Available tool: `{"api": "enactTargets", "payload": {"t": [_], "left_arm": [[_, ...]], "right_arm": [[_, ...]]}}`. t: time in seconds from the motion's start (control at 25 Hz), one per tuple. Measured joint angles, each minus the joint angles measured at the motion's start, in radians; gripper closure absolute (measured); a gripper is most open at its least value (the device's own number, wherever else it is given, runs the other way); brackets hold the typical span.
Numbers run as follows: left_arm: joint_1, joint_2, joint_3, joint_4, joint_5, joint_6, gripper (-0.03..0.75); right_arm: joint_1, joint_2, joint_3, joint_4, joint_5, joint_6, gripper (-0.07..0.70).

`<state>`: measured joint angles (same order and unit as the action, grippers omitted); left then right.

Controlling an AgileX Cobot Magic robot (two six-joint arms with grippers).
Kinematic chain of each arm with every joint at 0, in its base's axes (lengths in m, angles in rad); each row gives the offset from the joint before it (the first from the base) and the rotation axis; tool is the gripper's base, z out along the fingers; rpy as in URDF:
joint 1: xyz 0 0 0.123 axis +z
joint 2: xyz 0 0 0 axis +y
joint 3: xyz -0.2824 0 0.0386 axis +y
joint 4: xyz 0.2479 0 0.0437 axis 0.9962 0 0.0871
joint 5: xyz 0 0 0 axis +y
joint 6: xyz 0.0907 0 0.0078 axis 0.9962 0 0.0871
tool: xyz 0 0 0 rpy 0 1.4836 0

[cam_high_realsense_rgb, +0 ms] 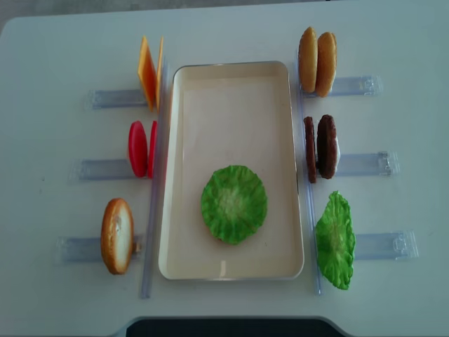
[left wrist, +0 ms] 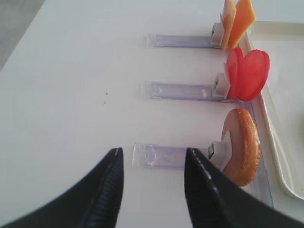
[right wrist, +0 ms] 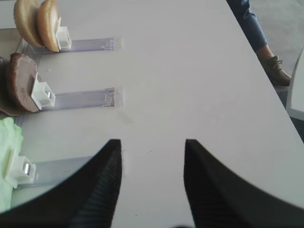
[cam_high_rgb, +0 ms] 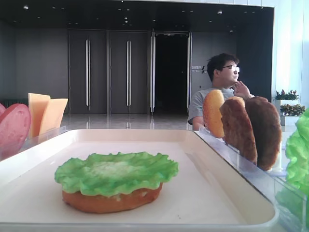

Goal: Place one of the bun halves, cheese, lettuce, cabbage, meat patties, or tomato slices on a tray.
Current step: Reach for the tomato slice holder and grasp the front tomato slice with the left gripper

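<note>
Your left gripper (left wrist: pixel 152 187) hangs open and empty, and the bun (left wrist: pixel 242 146) stands on its edge in its holder just ahead and to the right, beside the tray (left wrist: pixel 278 156).

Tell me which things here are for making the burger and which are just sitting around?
For the job:
tray
lettuce lying on a bun half
spare lettuce
bun halves
lone bun half
meat patties
tomato slices
cheese

Just there:
clear holders
white table
man sitting behind
</note>
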<state>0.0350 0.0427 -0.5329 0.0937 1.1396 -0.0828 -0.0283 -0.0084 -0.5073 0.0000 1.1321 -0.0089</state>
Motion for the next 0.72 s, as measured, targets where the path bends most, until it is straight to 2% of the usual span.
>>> {"api": "enactTargets", "payload": {"t": [0.16,0.28,0.6,0.72], "left_arm": [[0.000,0.213,-0.038,-0.011,0.021,-0.031,0.388],[0.000,0.415,-0.066,-0.015,0.006,-0.036,0.388],[0.000,0.896,-0.215,-0.015,-0.177,-0.037,0.388],[0.000,1.040,-0.293,-0.015,-0.213,-0.037,0.388]], "right_arm": [[0.000,0.000,0.000,0.000,0.000,0.000,0.331],[0.000,0.000,0.000,0.000,0.000,0.000,0.331],[0.000,0.000,0.000,0.000,0.000,0.000,0.335],[0.000,0.000,0.000,0.000,0.000,0.001,0.335]]}}
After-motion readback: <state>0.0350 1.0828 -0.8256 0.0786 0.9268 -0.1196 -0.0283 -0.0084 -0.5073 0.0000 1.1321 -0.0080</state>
